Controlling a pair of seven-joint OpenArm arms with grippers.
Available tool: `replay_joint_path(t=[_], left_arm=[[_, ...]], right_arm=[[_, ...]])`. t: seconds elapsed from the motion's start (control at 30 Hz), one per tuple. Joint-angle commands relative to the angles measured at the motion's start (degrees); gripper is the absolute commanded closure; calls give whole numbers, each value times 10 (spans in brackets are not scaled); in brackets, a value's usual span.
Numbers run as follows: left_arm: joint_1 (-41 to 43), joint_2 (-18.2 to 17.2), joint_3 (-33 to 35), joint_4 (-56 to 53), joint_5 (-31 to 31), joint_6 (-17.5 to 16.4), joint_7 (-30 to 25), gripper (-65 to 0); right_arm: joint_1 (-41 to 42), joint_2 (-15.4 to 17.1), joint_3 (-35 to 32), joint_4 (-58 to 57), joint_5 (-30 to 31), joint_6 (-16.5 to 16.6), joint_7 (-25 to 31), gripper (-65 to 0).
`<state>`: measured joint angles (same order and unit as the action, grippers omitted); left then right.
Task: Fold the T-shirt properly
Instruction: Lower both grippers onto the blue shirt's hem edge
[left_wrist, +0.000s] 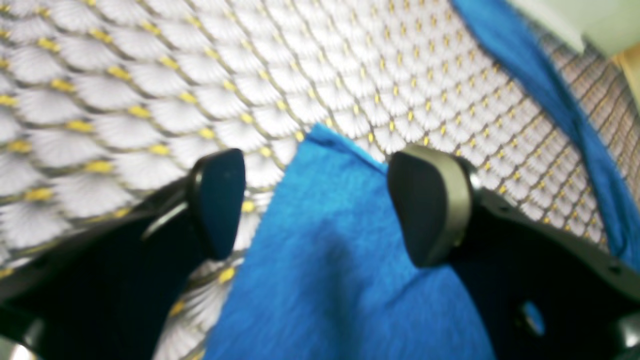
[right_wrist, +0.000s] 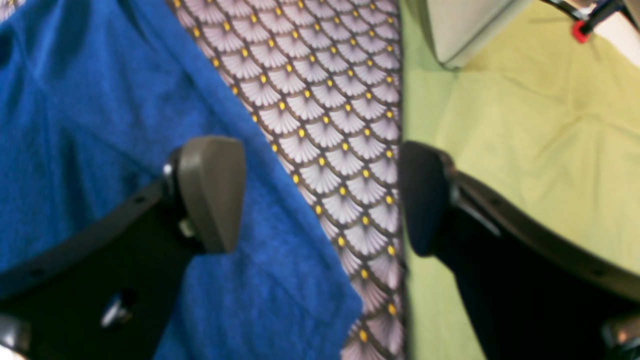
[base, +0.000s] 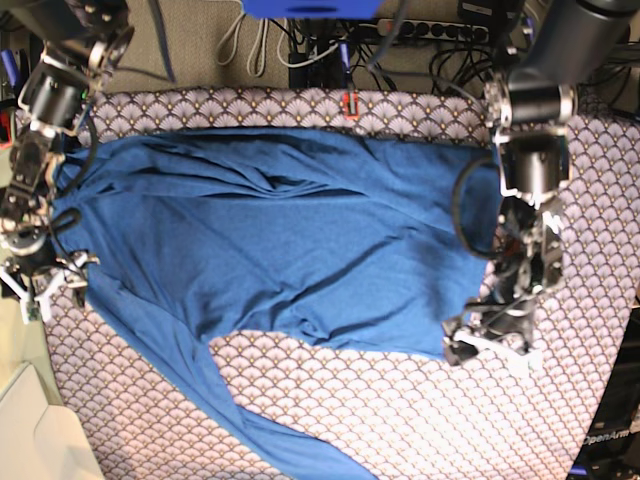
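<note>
The left tool (left_wrist: 315, 205) is standing with its jaws spread wide, and nothing is caught between them: in the left wrist view the dark pads (left_wrist: 430, 207) are flanking a corner of the plain royal-blue long-sleeved knit T-shirt (left_wrist: 340, 270) without pinching it. That corner is lying flat beneath the gap, its hem pointing away from the camera. In the base view this tool (base: 487, 345) is sitting low at the shirt's edge on that view's right.

Over to the right tool (right_wrist: 320, 195), and it too is gaping wide and holding nothing. One grey pad (right_wrist: 212, 192) is hanging over blue fabric (right_wrist: 100, 125), the other is hanging over the line where the patterned cover meets a pale green surface (right_wrist: 525, 125). The shirt's edge is running diagonally between the two pads. In the base view this tool (base: 45, 280) is sitting at the shirt's far left border.

Moving outward, the T-shirt (base: 290, 240) is lying spread across the bench (base: 420, 410), which is wearing a grey-and-white fan-scale cover with yellow dots. The body is rumpled with soft folds, and one long sleeve is trailing toward the near edge. A strip of blue cloth is also crossing the upper right corner of the left wrist view.
</note>
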<state>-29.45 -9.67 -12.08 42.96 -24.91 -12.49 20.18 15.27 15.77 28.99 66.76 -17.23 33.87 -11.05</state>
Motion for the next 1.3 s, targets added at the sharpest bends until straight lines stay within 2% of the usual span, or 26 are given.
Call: replay_joint_path(t=[0.0, 0.17, 0.33, 0.53, 0.73, 0.97, 1.03, 1.17, 1.2, 1.27], left_arm=[[-27, -7, 6, -16, -4, -3, -25, -471], [-90, -7, 55, -144, -4, -4, -91, -471], [-102, -1, 97, -187, -4, -2, -108, -471], [-101, 11, 97, -212, -5, -2, -114, -471], [-102, 8, 99, -285, -5, -2, -213, -471], [-98, -4, 102, -303, -5, -2, -218, -462], [-98, -4, 103, -303, -4, -2, -217, -414], [-98, -4, 103, -303, -4, -2, -216, -217], [-98, -4, 103, -303, -4, -2, -216, -189], [-98, -4, 103, -303, -4, -2, -217, -184]], right_arm=[[15, 17, 1, -1, 6, -2, 13, -483], [36, 19, -18, -27, 6, -5, 15, -482], [33, 19, -21, -18, 6, -5, 16, -481], [32, 33, -21, -21, 6, -3, 16, -481], [32, 33, -21, -19, 6, -3, 16, -481], [34, 33, -21, -19, 6, -3, 15, -481], [36, 33, -21, -19, 6, -3, 15, -481], [36, 33, -21, -19, 6, -3, 15, -480], [35, 33, -21, -19, 6, -3, 15, -479], [34, 33, -21, -20, 6, -3, 15, -479]])
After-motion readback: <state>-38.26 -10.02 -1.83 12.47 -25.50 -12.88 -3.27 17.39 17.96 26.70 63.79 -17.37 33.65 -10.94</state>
